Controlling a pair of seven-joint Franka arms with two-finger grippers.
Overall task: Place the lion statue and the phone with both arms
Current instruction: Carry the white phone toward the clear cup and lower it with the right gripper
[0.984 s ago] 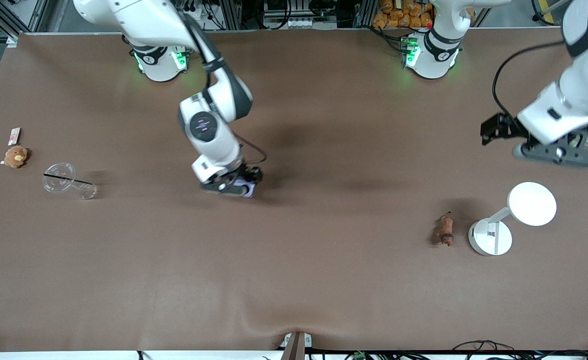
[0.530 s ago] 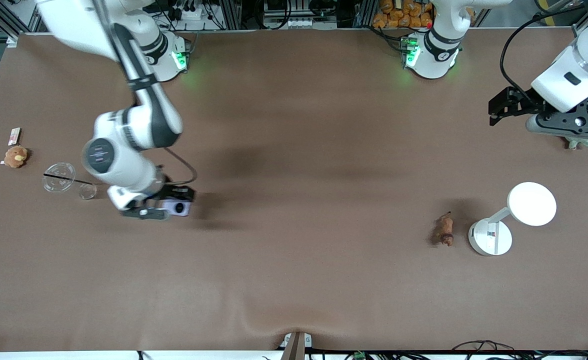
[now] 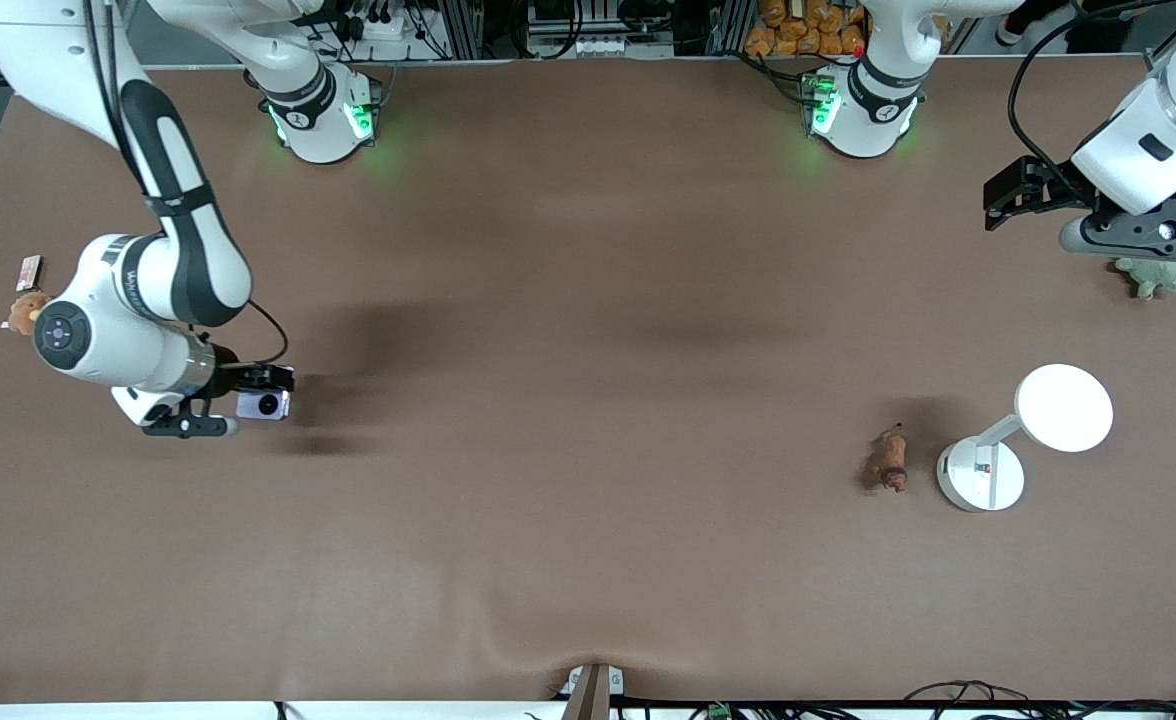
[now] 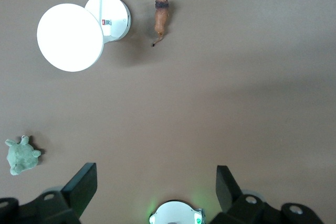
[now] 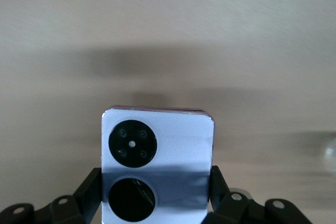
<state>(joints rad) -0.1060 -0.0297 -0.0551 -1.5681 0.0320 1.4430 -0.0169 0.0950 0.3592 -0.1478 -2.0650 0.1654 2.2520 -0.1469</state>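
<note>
At the lower left of the front view, the right gripper [image 3: 210, 410] hangs low over the brown table [image 3: 588, 560], its 2 fingers pinching the lavender phone [image 3: 264, 404] by its side edges. In the right wrist view the phone [image 5: 156, 163] sits squarely between the dark fingers [image 5: 90, 191], its 2 black camera circles facing the lens, with blurred table beneath it.

Toward the upper right of the front view, the left gripper [image 3: 1138, 233] waits over the table's edge with its fingers spread wide and nothing between them; a green plush turtle [image 3: 1151, 275] lies on the table just below it in that view. The lion statue [image 3: 890, 459] lies on its side at the lower right, just beside the round base of a white desk lamp [image 3: 982, 473] and well apart from the left gripper. The left wrist view shows the statue [image 4: 161, 17] near the lamp [image 4: 70, 36], clear of the spread fingers [image 4: 80, 187].

Judged from this moment, the phone looks slick and is held only by its edges, so a quick move could let it slip or tilt before it is set down. A reach for the slender statue risks brushing the lamp base beside it, or nudging the turtle on the way. An orange-brown plush toy [image 3: 26, 312] and a small card [image 3: 29, 269] lie at the left edge.
</note>
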